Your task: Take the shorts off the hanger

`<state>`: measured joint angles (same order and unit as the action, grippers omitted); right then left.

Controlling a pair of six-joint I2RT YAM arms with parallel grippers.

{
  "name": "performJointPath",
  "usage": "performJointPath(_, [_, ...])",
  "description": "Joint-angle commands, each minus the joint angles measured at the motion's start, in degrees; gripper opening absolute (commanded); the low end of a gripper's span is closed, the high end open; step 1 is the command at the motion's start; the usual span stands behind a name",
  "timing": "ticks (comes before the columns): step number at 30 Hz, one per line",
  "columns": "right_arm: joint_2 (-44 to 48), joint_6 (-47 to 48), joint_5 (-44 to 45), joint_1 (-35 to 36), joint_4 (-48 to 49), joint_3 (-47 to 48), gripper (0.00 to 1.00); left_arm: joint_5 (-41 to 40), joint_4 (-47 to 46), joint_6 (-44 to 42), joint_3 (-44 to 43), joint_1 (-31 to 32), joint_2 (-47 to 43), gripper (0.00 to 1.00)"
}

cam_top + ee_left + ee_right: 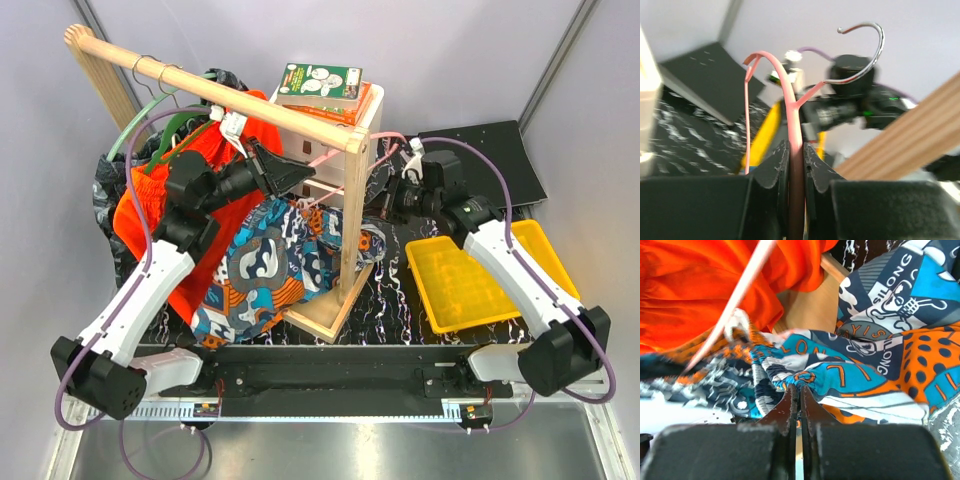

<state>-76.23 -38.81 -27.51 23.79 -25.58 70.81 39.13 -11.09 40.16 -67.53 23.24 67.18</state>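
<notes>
Ok so the left arm (150,290) runs up from its base at the near left corner, elbow low, forearm angling up and right over the orange shorts (150,215). Its wrist ends just under the wooden rail (200,85). The left jaws are nearly closed, clamped on the thin stem of the pink hanger (790,107). In the wrist view the hanger stands up between them, with its metal hook (867,55) curling overhead and not on the rail.

The right arm (520,270) goes the other way. From the near right corner it stretches up and left over the yellow tray (450,295), with the wrist bent in toward the rack's upright post (352,215). The right jaws are fully shut, and the wrist view shows them pinching a gathered fold of the patterned shorts (880,340) right by the elastic waistband.

Those blue, orange and white shorts hang in a heap off the hanger, draped down onto the rack's base (325,310) and the worktop (390,310). The orange pair hangs off to the left, and some crinkled black material is bunched behind it.
</notes>
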Motion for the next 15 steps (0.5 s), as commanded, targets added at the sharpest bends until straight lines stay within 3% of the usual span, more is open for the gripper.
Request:
performJointPath(1, [4.1,2.2,5.9,-0.1,-3.1,2.9,0.00,-8.2,-2.6,-16.9,-2.5,0.8,-3.4,0.00])
performJointPath(5, [3.5,3.0,6.4,-0.1,-4.7,2.8,0.00,-17.4,-6.0,-23.2,0.3,1.6,-6.8,0.00])
performJointPath(8, [2.6,3.3,6.2,-0.1,-4.9,2.7,0.00,-18.0,-6.0,-22.9,-1.0,1.6,-6.0,0.00])
performJointPath(13, [2.1,3.6,5.2,-0.1,-5.0,3.6,0.00,-25.3,6.4,-14.0,-8.1,1.7,-2.9,0.00])
performJointPath(15, [1.5,4.1,3.9,-0.1,-4.5,4.5,0.00,-22.0,6.3,-10.3,-8.8,2.2,-2.0,0.00])
